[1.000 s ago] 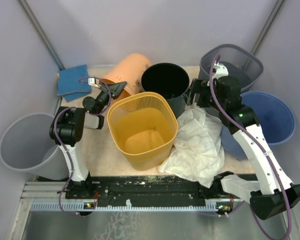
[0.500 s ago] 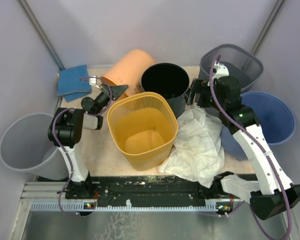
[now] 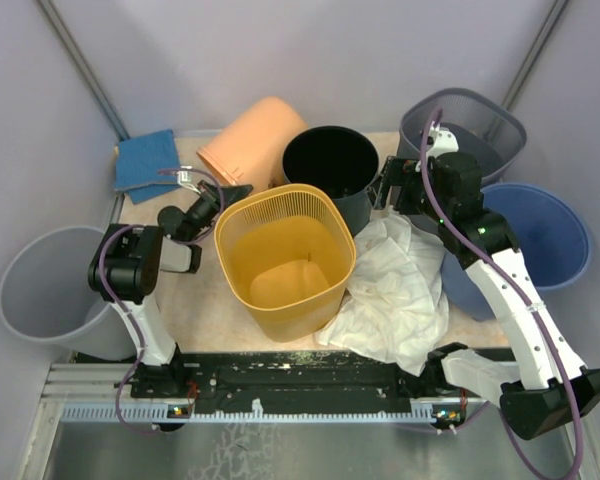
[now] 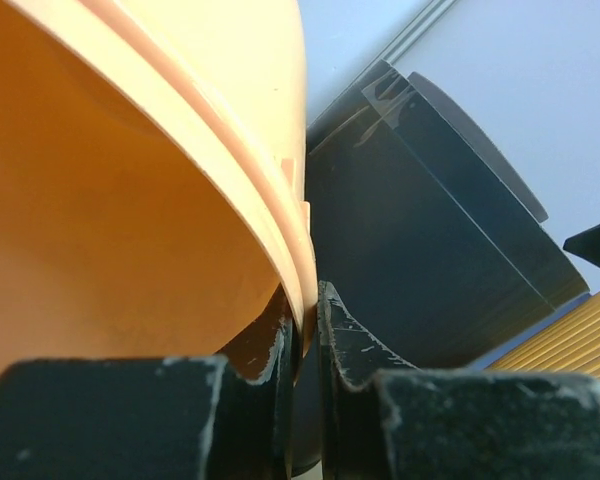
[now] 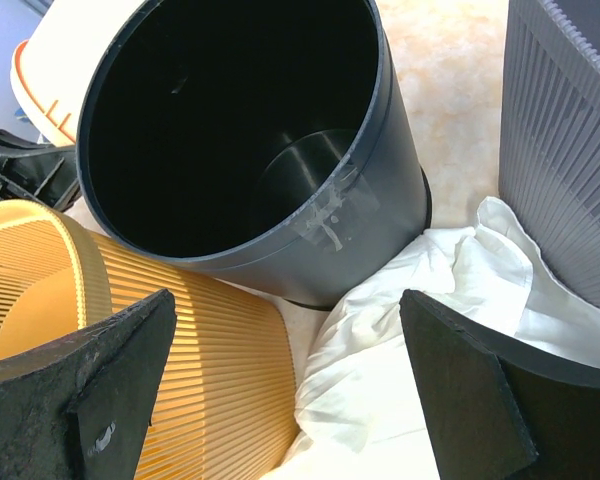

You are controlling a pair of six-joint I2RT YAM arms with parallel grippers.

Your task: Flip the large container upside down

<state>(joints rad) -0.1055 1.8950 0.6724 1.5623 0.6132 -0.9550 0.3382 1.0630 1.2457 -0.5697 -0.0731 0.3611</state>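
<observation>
At the back left of the worktop the orange bin is tipped over at a slant, its closed bottom lifted toward the rear and its mouth facing down and forward. The left pincer is pinching the bin's rim, one finger inside and one outside, nearly pressed together on the thin lip. The bin sits just beside the black bin, which stands upright with its mouth open. In front of both stands a yellow basket, also upright. The right pincer is spread wide and holds nothing, hanging above the black bin's right side and a crumpled white cloth. A folded blue cloth lies at the far left corner.
</observation>
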